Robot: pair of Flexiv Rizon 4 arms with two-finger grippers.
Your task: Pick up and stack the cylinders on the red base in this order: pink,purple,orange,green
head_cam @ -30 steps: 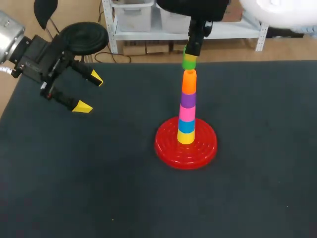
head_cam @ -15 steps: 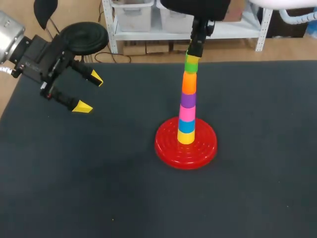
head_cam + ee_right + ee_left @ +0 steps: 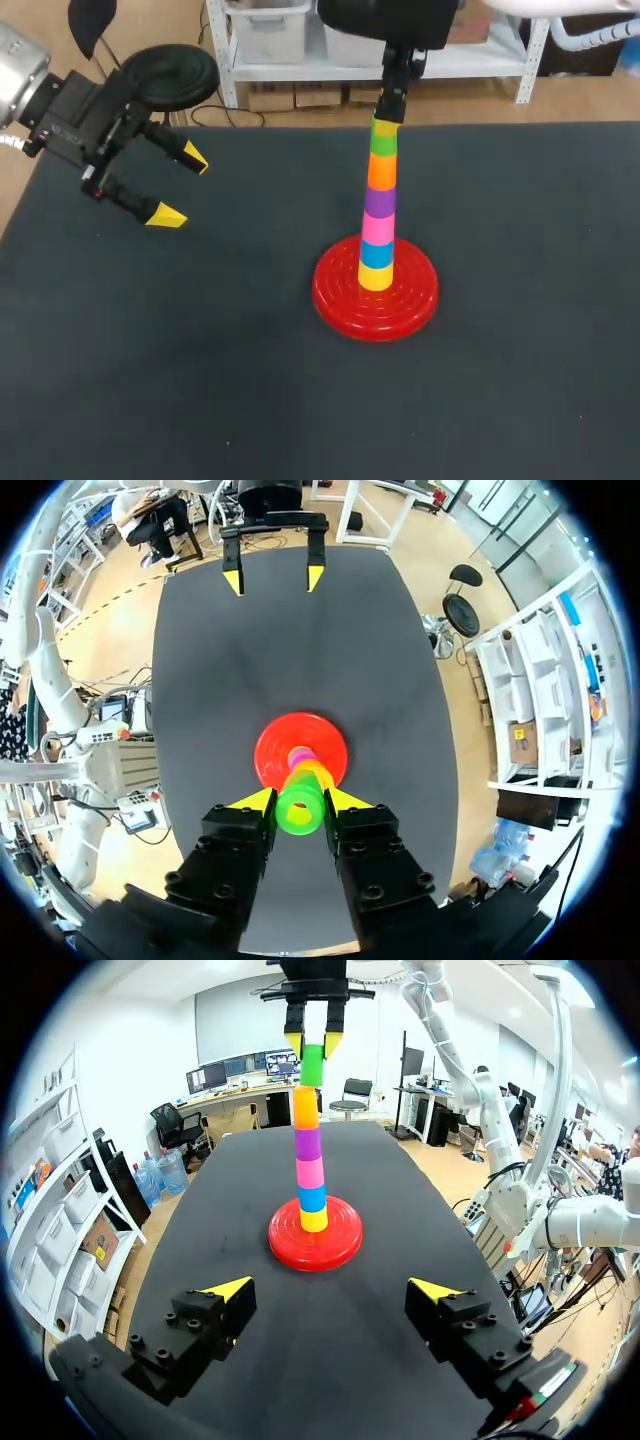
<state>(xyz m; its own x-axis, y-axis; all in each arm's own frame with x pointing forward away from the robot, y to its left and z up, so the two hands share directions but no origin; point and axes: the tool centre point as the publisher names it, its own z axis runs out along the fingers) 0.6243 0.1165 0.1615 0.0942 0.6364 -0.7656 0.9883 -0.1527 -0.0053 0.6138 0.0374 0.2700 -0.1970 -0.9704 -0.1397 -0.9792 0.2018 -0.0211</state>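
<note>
The red base point(image 3: 345, 300) stands mid-table and carries a tower. From the bottom up it holds yellow, blue, pink point(image 3: 377, 227), purple point(image 3: 379, 201), orange point(image 3: 381, 170) and green point(image 3: 383, 141) cylinders. My right gripper point(image 3: 385, 124) comes straight down from above and is shut on the green cylinder point(image 3: 299, 806), which rests on the orange one. Its yellow tips press the green cylinder from both sides. My left gripper point(image 3: 180, 187) hangs open and empty over the table's far left. In its own view the left gripper point(image 3: 332, 1290) faces the tower point(image 3: 311, 1140) from a distance.
The dark tabletop point(image 3: 200, 360) spreads around the base on all sides. Its far edge runs just behind the tower, and its left edge lies near my left arm.
My right gripper has come down with the green cylinder, which hung slightly above the orange one and now sits on it. The left arm has not moved.
</note>
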